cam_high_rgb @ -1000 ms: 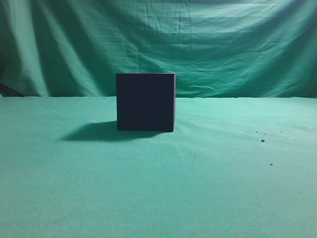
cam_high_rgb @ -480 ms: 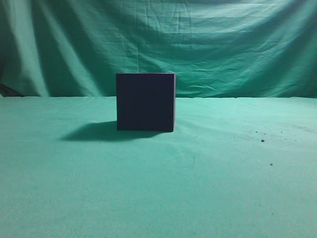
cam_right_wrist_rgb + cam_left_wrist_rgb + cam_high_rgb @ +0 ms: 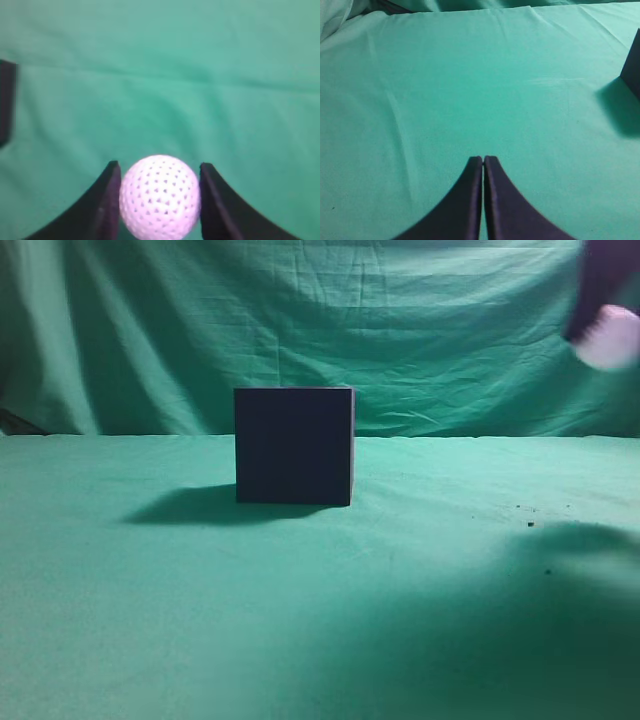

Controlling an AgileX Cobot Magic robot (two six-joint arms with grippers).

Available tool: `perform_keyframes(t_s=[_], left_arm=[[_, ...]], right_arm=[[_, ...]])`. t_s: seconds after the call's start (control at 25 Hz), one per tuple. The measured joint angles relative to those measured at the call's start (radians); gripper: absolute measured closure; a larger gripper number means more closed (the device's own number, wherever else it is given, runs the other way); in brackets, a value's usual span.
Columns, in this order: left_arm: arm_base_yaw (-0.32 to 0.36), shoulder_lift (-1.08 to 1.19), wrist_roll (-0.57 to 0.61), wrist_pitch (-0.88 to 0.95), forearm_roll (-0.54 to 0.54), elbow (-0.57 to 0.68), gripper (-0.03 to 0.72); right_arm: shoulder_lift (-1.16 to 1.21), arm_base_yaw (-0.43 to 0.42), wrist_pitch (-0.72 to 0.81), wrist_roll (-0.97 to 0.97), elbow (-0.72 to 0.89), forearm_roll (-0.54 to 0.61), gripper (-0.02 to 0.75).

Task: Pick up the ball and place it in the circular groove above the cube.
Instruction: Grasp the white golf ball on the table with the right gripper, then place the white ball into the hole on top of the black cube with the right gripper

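The dark navy cube [image 3: 294, 446] stands on the green cloth left of centre in the exterior view; its top groove is not visible. Its edge shows at the right of the left wrist view [image 3: 634, 65] and at the left of the right wrist view [image 3: 7, 100]. My right gripper [image 3: 160, 175] is shut on the white dimpled ball [image 3: 160, 196]. In the exterior view the ball [image 3: 610, 337] is held high at the top right, well above and right of the cube. My left gripper [image 3: 483, 159] is shut and empty over bare cloth, left of the cube.
The green cloth [image 3: 320, 620] covers the table and hangs as a backdrop [image 3: 400, 320] behind. A few dark specks [image 3: 530, 524] lie on the cloth at right. The right arm's shadow falls over the lower right.
The right gripper with the ball has come into the exterior view at the top right, and its shadow now darkens the lower right cloth. The cube has not moved.
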Motion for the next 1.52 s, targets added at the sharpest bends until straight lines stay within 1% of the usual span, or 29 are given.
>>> perform_keyframes(t_s=[0.08, 0.28, 0.4, 0.52, 0.6, 0.8, 1.16, 1.36, 1.4, 1.52], left_arm=[[0.000, 0.000, 0.000, 0.000, 0.000, 0.000, 0.688], [0.000, 0.000, 0.000, 0.000, 0.000, 0.000, 0.688], [0.000, 0.000, 0.000, 0.000, 0.000, 0.000, 0.688], [0.000, 0.000, 0.000, 0.000, 0.000, 0.000, 0.688], [0.000, 0.000, 0.000, 0.000, 0.000, 0.000, 0.688], [0.000, 0.000, 0.000, 0.000, 0.000, 0.000, 0.688], [0.000, 0.000, 0.000, 0.000, 0.000, 0.000, 0.688], [0.000, 0.000, 0.000, 0.000, 0.000, 0.000, 0.688], [0.000, 0.000, 0.000, 0.000, 0.000, 0.000, 0.688], [0.000, 0.000, 0.000, 0.000, 0.000, 0.000, 0.688]], right_arm=[[-0.012, 0.078, 0.022, -0.037, -0.062, 0.041, 0.424], [0.031, 0.298, 0.036, -0.057, -0.211, 0.052, 0.424], [0.103, 0.395, 0.053, -0.057, -0.302, 0.018, 0.424], [0.182, 0.438, 0.076, -0.060, -0.384, 0.002, 0.424], [0.242, 0.453, 0.087, -0.060, -0.437, -0.007, 0.424], [0.360, 0.454, 0.112, -0.060, -0.546, -0.045, 0.424], [0.430, 0.454, 0.112, -0.103, -0.576, -0.076, 0.424], [0.430, 0.454, 0.117, -0.127, -0.597, -0.076, 0.215], [0.430, 0.454, 0.122, -0.127, -0.606, -0.076, 0.184], [0.431, 0.454, 0.180, -0.125, -0.662, -0.089, 0.192]])
